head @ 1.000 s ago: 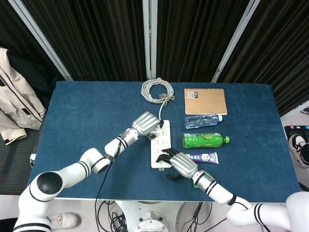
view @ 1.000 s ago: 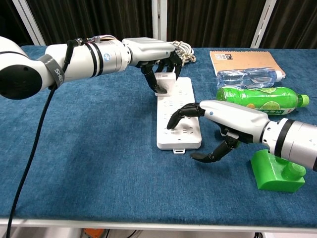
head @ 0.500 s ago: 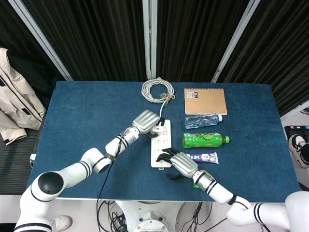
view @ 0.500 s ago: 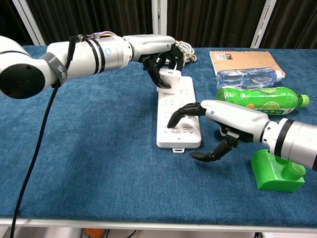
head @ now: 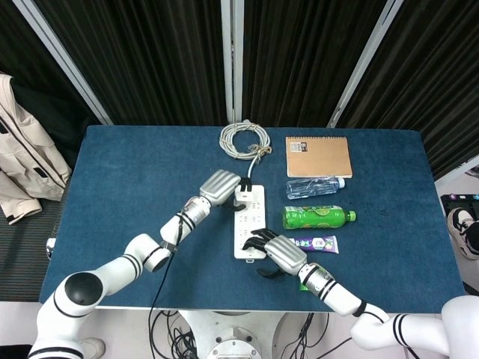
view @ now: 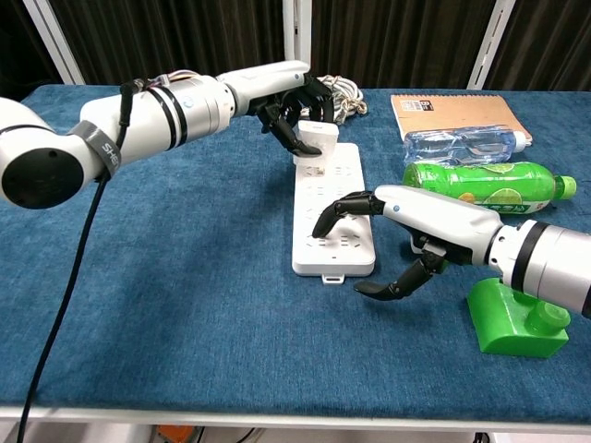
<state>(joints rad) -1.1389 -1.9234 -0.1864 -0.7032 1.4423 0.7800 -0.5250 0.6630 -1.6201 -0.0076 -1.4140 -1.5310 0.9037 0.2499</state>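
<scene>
A white power strip lies lengthwise at the table's middle. My left hand grips a white plug block, holding it tilted just above the strip's far end. Whether the block still touches the strip is unclear. My right hand rests its fingertips on the strip's near end, with the thumb spread out over the cloth beside it.
Right of the strip lie a green soda bottle, a clear water bottle, a brown notebook and a purple tube. A coiled white cable sits behind. A green block stands near my right forearm.
My left hand has lifted and tipped the white plug block off its socket. The right hand has stayed put.
</scene>
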